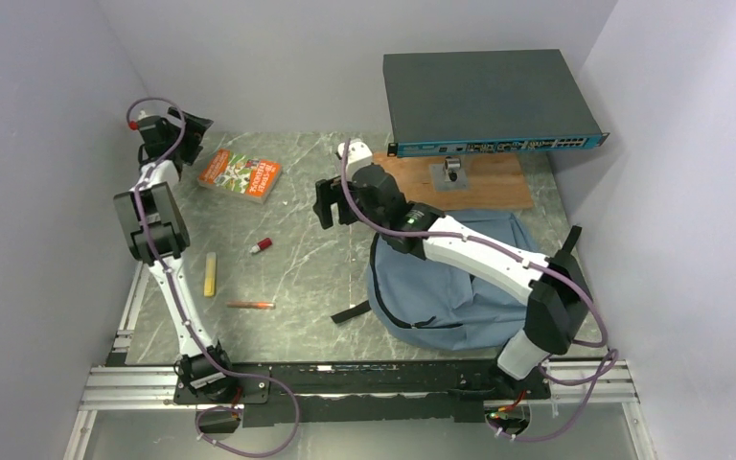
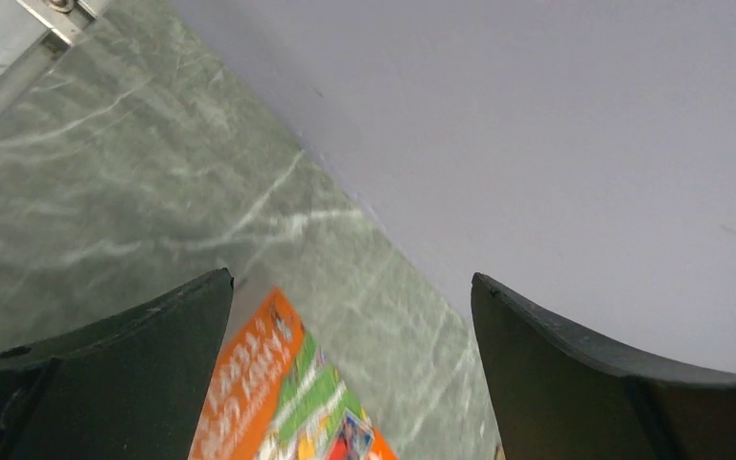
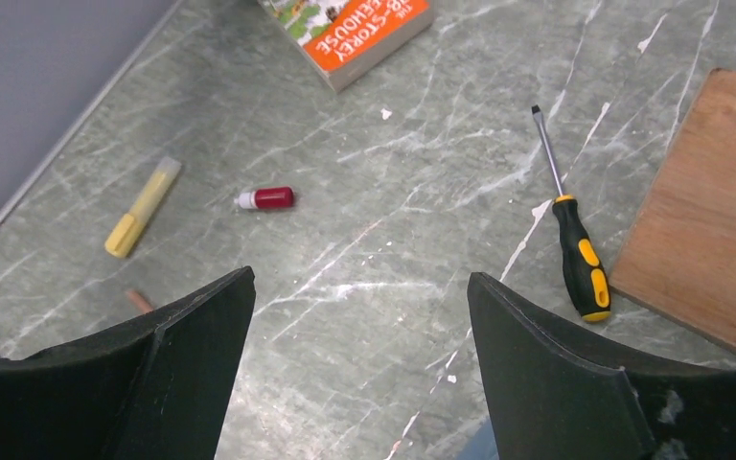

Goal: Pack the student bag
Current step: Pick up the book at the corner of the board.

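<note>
On the table's right side, near our bases, we have the bag (image 1: 441, 297) slumped flat under the right arm, which hides part of it. One black strap (image 1: 350, 312) trails off its left edge. We cannot tell from the top view whether the zipper mouth is open.

We judge the bag soft and light. The fabric will fold and slide on the smooth stone, not lift as one piece, so a one-sided pull would probably drag it. The strap or the stiffer zipper trim looks like the best hold. One arm could pinch and raise the edge of the mouth while the other feeds things in.

Our right gripper (image 3: 359, 283) hangs over bare table left of the bag, its jaws spread and empty. Our left gripper (image 2: 350, 287) is at the far left corner, also spread wide and holding nothing, with the book (image 1: 240, 175) lying flat just beside it.

The book looks stiff and the heaviest of the loose items, and its thin spine edge offers the grip. A highlighter (image 1: 210, 274), a pen (image 1: 250, 305) and a small red item (image 1: 262, 245) lie well apart in front of the book, left of the bag. All are light and prone to roll.
</note>
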Controlling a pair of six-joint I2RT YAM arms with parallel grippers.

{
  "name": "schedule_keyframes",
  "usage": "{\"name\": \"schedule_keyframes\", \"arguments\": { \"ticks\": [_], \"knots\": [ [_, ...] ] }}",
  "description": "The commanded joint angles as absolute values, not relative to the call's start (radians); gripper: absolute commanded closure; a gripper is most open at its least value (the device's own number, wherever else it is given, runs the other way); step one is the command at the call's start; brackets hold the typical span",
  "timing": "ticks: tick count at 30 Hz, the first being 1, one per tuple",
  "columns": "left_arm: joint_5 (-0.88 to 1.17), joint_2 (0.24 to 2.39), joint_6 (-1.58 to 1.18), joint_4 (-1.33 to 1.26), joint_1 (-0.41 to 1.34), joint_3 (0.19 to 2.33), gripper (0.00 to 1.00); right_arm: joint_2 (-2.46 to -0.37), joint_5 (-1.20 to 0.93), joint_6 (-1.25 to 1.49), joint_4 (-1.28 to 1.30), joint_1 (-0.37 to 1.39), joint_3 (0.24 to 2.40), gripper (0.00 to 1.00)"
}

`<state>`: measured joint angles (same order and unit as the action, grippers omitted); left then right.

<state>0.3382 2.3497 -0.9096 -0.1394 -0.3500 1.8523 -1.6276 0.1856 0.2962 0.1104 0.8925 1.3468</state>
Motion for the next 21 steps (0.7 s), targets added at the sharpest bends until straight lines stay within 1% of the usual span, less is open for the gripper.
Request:
{"name": "schedule_keyframes", "arguments": {
  "ticks": [1,3,6,9,13,16,17,19,21],
  "knots": [
    [0.321,2.512,-1.018,-0.204,-0.332,2.041,0.0,-1.542,0.151,0.322,0.007,0.881,1.299,0.16],
    [0.306,2.552,-1.055,-0.227,-0.321,2.074,0.0,-1.532,0.15,0.321,0.011,0.877,1.29,0.16],
    [0.285,2.588,-1.028,-0.145,-0.29,2.156,0.0,-1.525,0.159,0.315,0.037,0.868,1.294,0.16],
    [0.308,2.6,-1.023,-0.098,-0.266,2.172,0.02,-1.509,0.164,0.314,0.04,0.857,1.288,0.15],
    [0.44,2.596,-1.039,-0.067,-0.246,2.134,0.06,-1.511,0.152,0.321,0.064,0.853,1.305,0.16],
    [0.56,2.576,-1.046,-0.095,-0.227,2.061,0.05,-1.529,0.131,0.3,0.082,0.853,1.32,0.14],
    [0.602,2.578,-1.04,-0.088,-0.222,2.051,0.05,-1.552,0.115,0.272,0.104,0.853,1.342,0.14],
    [0.688,2.589,-1.026,-0.055,-0.215,2.046,0.05,-1.615,0.132,0.213,0.245,0.857,1.44,0.15],
    [0.786,2.588,-1.031,-0.07,-0.202,2.009,0.06,-1.65,0.159,0.181,0.295,0.86,1.465,0.15]
  ]
}}
